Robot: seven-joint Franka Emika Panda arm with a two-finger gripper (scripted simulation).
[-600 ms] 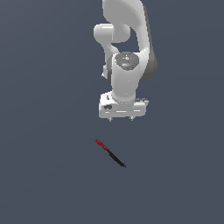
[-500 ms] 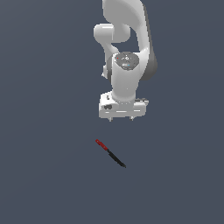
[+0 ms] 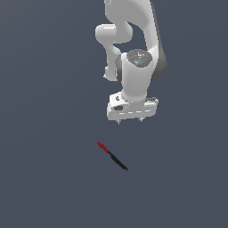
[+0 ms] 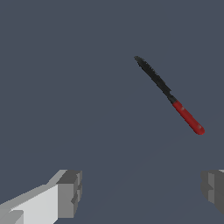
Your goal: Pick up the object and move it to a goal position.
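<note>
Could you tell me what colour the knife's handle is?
Red; the knife handle shows best in the wrist view.

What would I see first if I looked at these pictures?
The big white robot arm hangs down from the top of the exterior view, its hand open and holding nothing. Below it, toward the exterior view's left, a little knife with a red handle and black blade lies slanted on the plain grey floor, apart from the hand.

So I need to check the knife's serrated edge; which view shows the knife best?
The wrist view: the knife fills more of the picture, and the blade's jagged edge shows. The exterior view shows the knife small, only its red and black parts.
</note>
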